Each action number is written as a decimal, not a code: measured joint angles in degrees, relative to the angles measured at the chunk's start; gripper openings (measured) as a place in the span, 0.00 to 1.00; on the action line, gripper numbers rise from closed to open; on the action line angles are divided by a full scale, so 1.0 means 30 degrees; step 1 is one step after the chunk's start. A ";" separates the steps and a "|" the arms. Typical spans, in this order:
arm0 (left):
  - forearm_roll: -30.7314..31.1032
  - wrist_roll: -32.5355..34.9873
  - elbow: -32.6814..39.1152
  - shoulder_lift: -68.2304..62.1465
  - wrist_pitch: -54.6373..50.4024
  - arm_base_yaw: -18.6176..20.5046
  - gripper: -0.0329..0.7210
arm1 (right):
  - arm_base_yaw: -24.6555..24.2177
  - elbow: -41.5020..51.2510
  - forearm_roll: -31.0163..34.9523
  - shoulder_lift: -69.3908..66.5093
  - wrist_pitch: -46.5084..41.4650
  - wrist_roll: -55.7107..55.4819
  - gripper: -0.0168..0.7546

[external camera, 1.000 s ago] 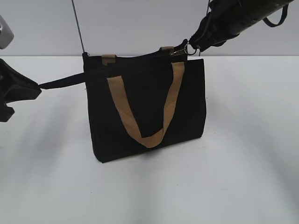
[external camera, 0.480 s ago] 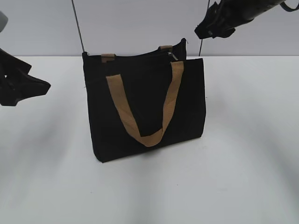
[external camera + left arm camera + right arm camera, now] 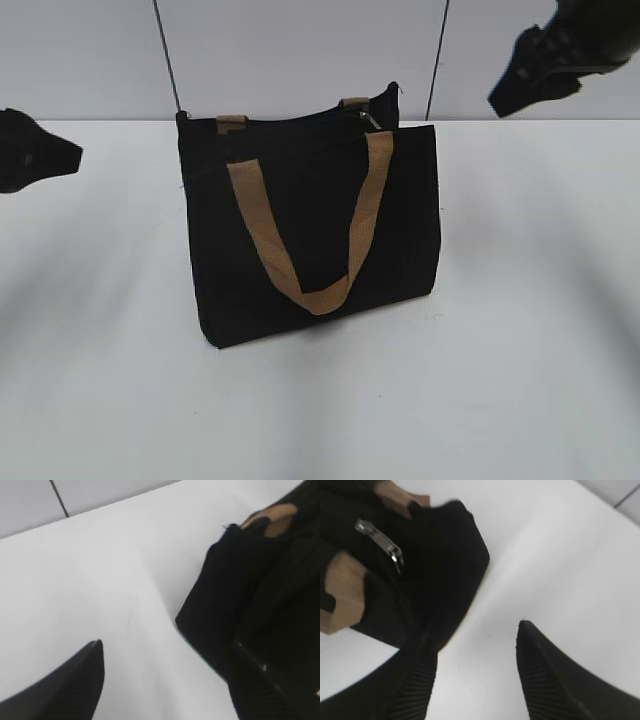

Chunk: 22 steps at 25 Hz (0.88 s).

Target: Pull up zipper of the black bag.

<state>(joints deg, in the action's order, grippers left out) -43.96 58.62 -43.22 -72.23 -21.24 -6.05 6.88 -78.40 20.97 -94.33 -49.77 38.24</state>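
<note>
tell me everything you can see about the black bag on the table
The black bag is a rectangular tote of dark fabric, standing upright on the white table. A tan webbing handle droops in a loop down its front; a second handle's ends show behind. The silver zipper pull sits near its right top corner. Neither gripper touches it.

One black bag [image 3: 315, 230] stands on one white bench [image 3: 520, 330], between the two hands. It carries two tan webbing handles: the front loop [image 3: 310, 225] hangs down its face, and only two short stubs of the rear one [image 3: 232, 122] show above the top edge. One zipper [image 3: 380, 539] with one silver pull lies nearest the right hand [image 3: 475, 675]. The left hand [image 3: 165, 680] makes two hands, each with two fingers spread apart, gripping nothing.
</note>
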 joint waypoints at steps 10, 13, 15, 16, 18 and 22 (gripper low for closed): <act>0.9135 -0.8388 -0.0281 0.0000 -0.3808 0.1536 0.80 | -0.3005 0.0000 -0.6391 0.0034 -0.5463 -0.6070 0.52; 1.2710 -1.3185 -0.1021 0.0000 -0.6121 0.1536 0.77 | -0.3217 0.0000 -0.7165 0.0099 -0.6310 -0.7673 0.51; 1.4453 -1.5315 -0.1505 0.0000 -0.7801 0.1536 0.74 | -0.3241 0.0000 -0.7137 0.0300 -0.6477 -0.8011 0.50; 1.4905 -1.5781 -0.1720 0.0000 -0.8367 0.1536 0.73 | -0.3257 0.0000 -0.6988 0.0548 -0.6518 -0.8054 0.50; 1.5351 -1.6322 -0.1926 0.0120 -0.9107 0.1536 0.71 | -0.3257 0.0000 -0.6416 0.1273 -0.6541 -0.8071 0.50; 1.5304 -1.6542 -0.1969 0.1153 -0.9779 0.1536 0.69 | -0.3257 0.0000 -0.4526 0.3345 -0.6580 -0.7700 0.50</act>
<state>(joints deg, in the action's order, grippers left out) 1.95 9.00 -49.12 -68.77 -50.58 -1.45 -2.89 -78.40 7.39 -84.29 -69.52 15.14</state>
